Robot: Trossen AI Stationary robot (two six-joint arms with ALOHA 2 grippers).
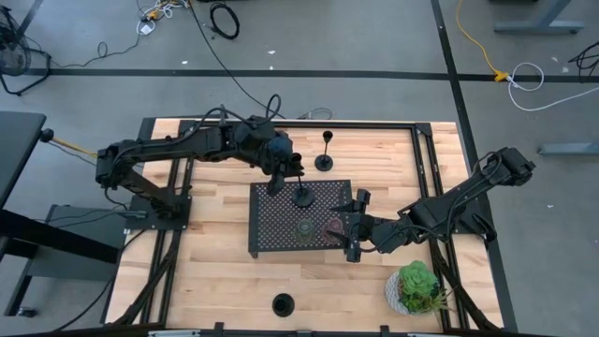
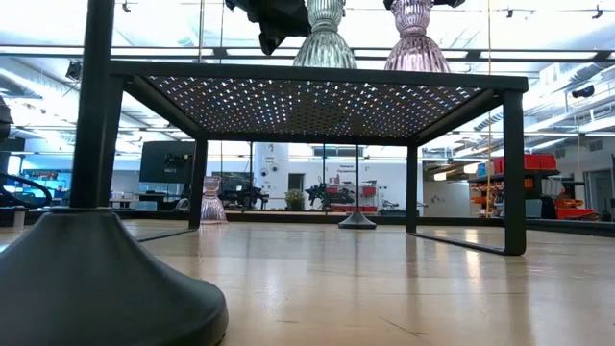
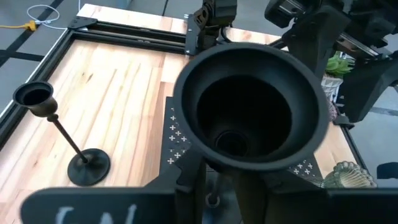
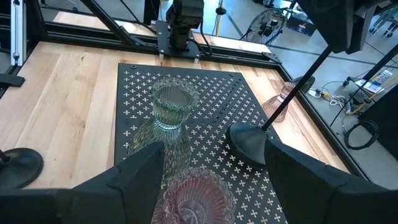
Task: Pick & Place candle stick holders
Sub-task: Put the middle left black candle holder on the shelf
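Left gripper (image 1: 290, 170) hangs over the black holder (image 1: 302, 195) standing on the tray (image 1: 271, 234), its grip impossible to judge, likely mid-placement and needing a straight lift, while the right gripper (image 1: 356, 227) sits open around the pink holder (image 1: 334, 227).

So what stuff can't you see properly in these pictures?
- Left gripper's fingers, left wrist view: the black holder's cup fills the picture and hides them.
- Green glass holder and pink glass holder, low view: tops cut off by the edge.
- Third glass holder, low view: far off, colour unclear; in the high view the left arm hides it.
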